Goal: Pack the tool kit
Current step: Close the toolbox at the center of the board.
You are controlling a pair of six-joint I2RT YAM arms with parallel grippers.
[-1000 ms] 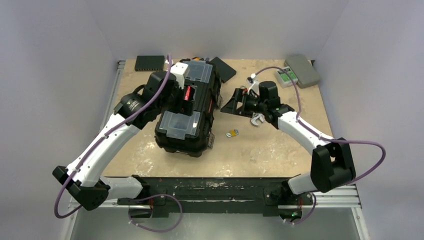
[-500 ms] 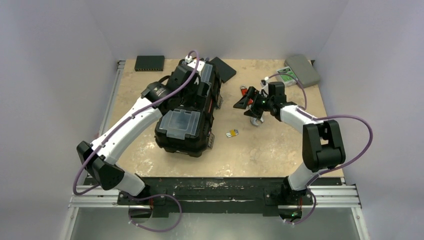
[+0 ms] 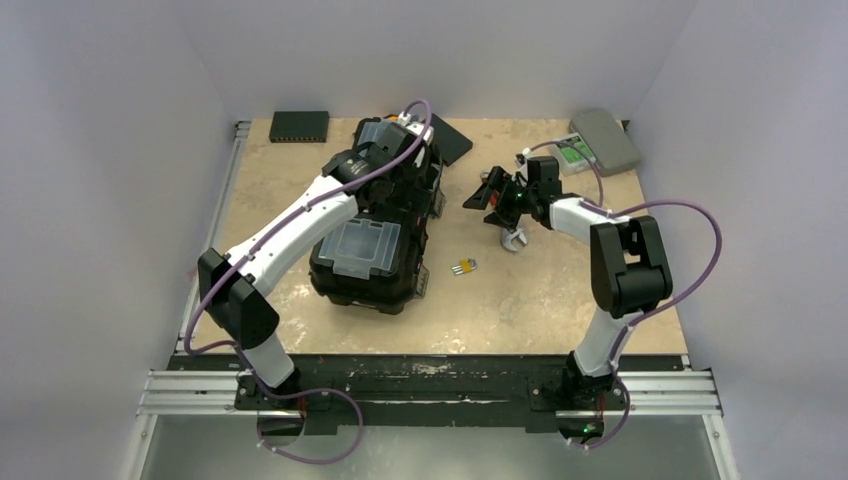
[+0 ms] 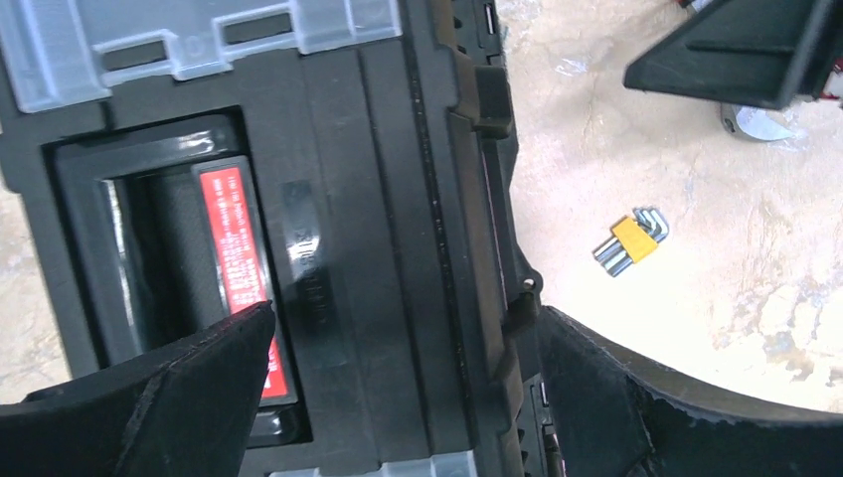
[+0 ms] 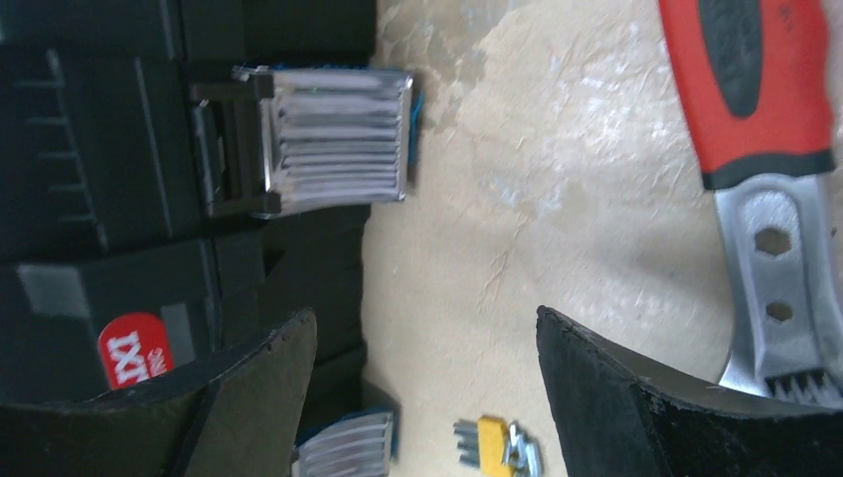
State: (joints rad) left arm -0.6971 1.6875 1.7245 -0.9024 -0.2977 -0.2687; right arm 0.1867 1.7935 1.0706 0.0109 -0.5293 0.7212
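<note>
Black toolbox (image 3: 372, 230) on tabletop (image 3: 560, 300), left of centre, clear lids facing up. Over its middle hangs left end effector (image 4: 398, 383), fingers wide apart, gripping nothing; one finger above the red-labelled handle (image 4: 234, 268), the other past the box's side edge. Over bare tabletop, between toolbox and wrench (image 5: 760, 109), is right end effector (image 5: 427, 373), fingers apart, empty. The red-handled wrench lies flat, untouched. Yellow hex keys (image 3: 463, 267) lie near toolbox's right side. Silver latch (image 5: 333, 139) on toolbox wall.
</note>
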